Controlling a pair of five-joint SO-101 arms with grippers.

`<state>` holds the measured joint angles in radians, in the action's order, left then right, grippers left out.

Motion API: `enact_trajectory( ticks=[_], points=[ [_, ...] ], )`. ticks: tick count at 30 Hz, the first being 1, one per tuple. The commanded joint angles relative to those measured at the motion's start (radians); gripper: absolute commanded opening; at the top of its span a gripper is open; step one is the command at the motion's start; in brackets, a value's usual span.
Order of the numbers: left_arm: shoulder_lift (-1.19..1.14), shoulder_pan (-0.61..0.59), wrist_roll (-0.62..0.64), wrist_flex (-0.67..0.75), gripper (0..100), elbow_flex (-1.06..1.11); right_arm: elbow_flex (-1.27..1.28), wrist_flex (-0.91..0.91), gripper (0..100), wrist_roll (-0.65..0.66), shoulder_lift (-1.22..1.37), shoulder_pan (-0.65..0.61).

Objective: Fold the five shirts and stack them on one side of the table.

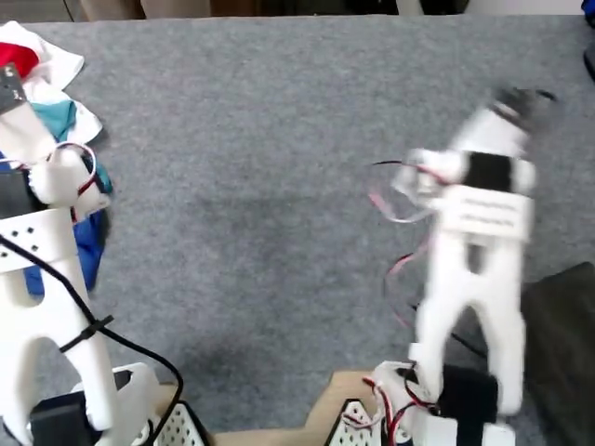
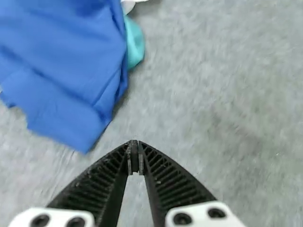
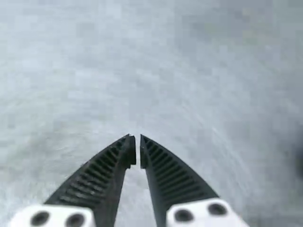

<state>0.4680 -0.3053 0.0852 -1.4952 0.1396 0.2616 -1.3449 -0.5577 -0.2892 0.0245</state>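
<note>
A heap of shirts lies at the table's far left: a white and red one, a teal one and a blue one partly under the left arm. In the left wrist view, my left gripper is shut and empty over bare cloth, just short of the blue shirt, with the teal shirt beyond it. My right gripper is shut with nothing in it above the grey table cover; in the high view the right gripper hangs at the far right.
A dark garment lies at the table's right edge beside the right arm's base. The grey table cover spreads flat across the middle. Loose red and white wires hang off the right arm.
</note>
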Motion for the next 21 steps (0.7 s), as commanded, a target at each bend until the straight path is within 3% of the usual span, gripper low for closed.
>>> enact_trajectory(
  ticks=[1, 5, 10, 16, 21],
  points=[
    [0.018, 0.061, 0.006, 0.153, 2, 0.069, -0.050, 0.236, 3.0, 0.158, 0.108, -0.183],
    [-0.007, 0.132, -0.005, 0.342, 2, 0.195, -0.159, 0.316, 2.5, 0.196, 0.354, -0.214],
    [-0.186, 0.167, -0.044, 0.457, 2, 0.342, -0.418, 0.153, 0.8, 0.199, 0.679, -0.160],
    [-0.481, 0.204, -0.123, 0.411, 2, 0.350, -0.750, -0.213, 0.5, 0.285, 0.911, -0.189],
    [-0.679, 0.252, -0.239, 0.166, 2, 0.252, -0.905, -0.423, 0.5, 0.307, 1.010, -0.206]
  ],
)
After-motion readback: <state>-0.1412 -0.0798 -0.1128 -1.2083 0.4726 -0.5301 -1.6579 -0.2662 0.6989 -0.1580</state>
